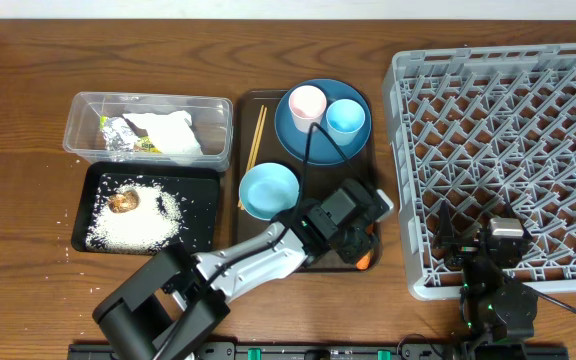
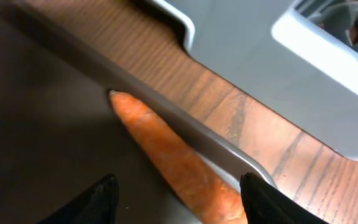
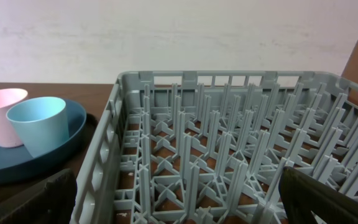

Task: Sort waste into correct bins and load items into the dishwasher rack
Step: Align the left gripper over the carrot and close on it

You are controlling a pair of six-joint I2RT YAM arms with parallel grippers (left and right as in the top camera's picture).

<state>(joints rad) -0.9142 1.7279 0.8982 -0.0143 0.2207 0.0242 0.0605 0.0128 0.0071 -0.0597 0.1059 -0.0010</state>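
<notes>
From above, the left gripper [image 1: 356, 240] hangs over the carrot [image 1: 364, 262] in the 5 o'clock corner of the brown tray [image 1: 251, 102]. Left wrist view: its fingers [image 2: 101, 202] stand apart on both sides of the carrot, holding nothing. The carrot looks hard, smooth and light and may roll, so pinch its fat middle. Right wrist view: the right gripper [image 3: 179, 202] is wide open, empty, over the rack [image 3: 229, 78].

Soft even light, L-wrist blur

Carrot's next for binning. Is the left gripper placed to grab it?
Probably yes: the left gripper is open astride the orange carrot, though the rim of the brown tray beside it may crowd one finger.
</notes>
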